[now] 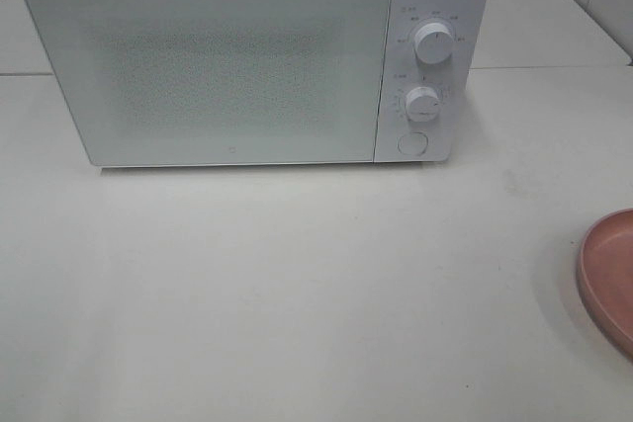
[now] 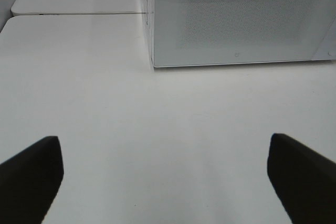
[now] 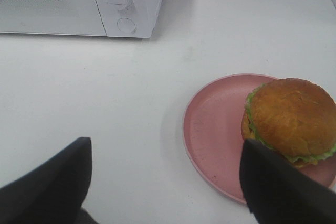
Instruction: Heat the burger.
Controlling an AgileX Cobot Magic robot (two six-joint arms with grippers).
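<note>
The burger, a brown bun with green lettuce, lies on a pink plate in the right wrist view. My right gripper hangs open above the table beside the plate, one finger overlapping the plate's rim near the burger. Only the plate's edge shows at the right border of the high view, and neither arm appears there. A white microwave stands at the back with its door shut. My left gripper is open over bare table in front of the microwave.
On the microwave's right panel are two round knobs and a round button. A table seam runs to the microwave's left. White tabletop stretches in front.
</note>
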